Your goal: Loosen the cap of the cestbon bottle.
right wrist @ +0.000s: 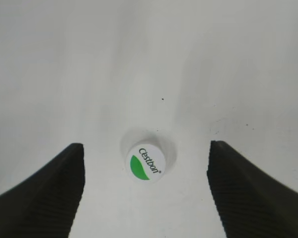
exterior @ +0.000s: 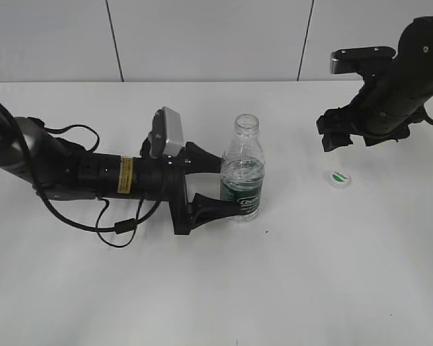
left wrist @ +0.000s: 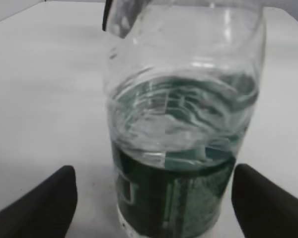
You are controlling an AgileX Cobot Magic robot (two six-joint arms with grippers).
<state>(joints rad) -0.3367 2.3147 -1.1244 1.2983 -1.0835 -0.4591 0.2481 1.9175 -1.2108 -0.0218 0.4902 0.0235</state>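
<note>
My arms are matte black; my left arm (exterior: 94, 175) wears a yellow sticker and loose black cables, with a grey camera block (exterior: 168, 131) at its wrist. Both my grippers have plain wedge-shaped black fingers

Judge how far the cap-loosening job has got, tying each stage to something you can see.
Done: the cap is off and lies flat on the table, apart from the bottle, whose neck is open. In hand: the left pincer brackets the upright bottle at its label; contact is unclear. The right pincer hangs open above the cap, holding nothing. Left: nothing of the loosening itself.
</note>
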